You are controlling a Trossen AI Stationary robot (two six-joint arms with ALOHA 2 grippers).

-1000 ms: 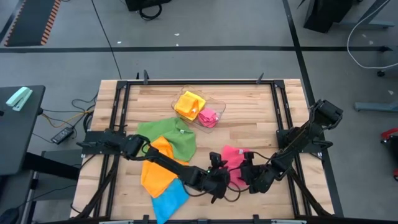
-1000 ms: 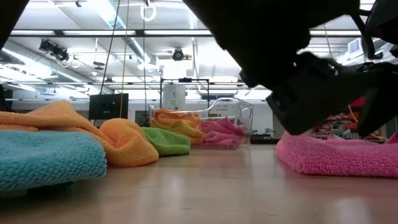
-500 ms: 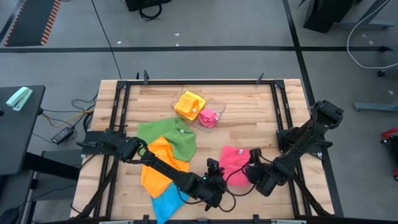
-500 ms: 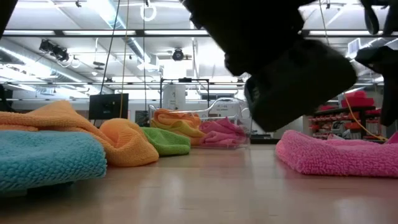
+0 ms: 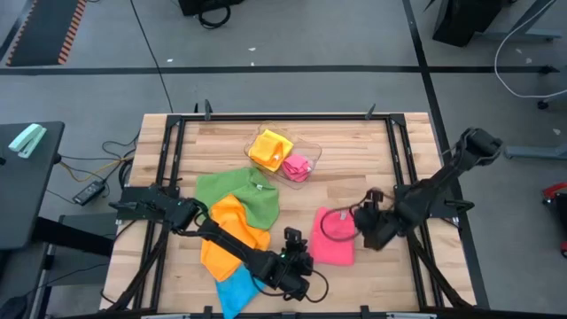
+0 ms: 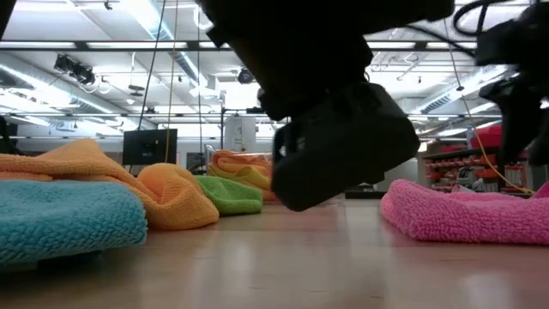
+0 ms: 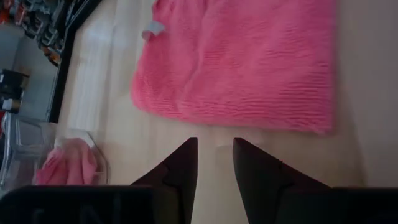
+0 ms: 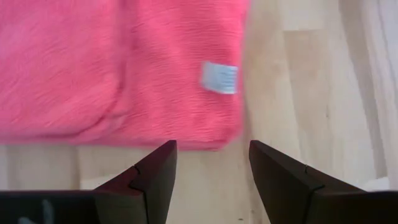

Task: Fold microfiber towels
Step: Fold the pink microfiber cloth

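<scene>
My left claw (image 7: 214, 163) hung narrowly parted and empty beside the folded pink microfiber towel (image 5: 335, 236) on the wooden tabletop (image 5: 354, 151); my right claw (image 8: 211, 163) gaped wider, empty.

Six microfiber towels show in all. Four lie loose on the bench (image 5: 354, 151): one green towel (image 5: 232, 186), one orange towel (image 5: 226, 235), one blue towel (image 5: 237, 285) and one pink towel (image 5: 335, 237). Two more sit in the single clear tray (image 5: 310, 152) at twelve o'clock: one yellow towel (image 5: 268, 146) and one smaller pink towel (image 5: 298, 167).
</scene>
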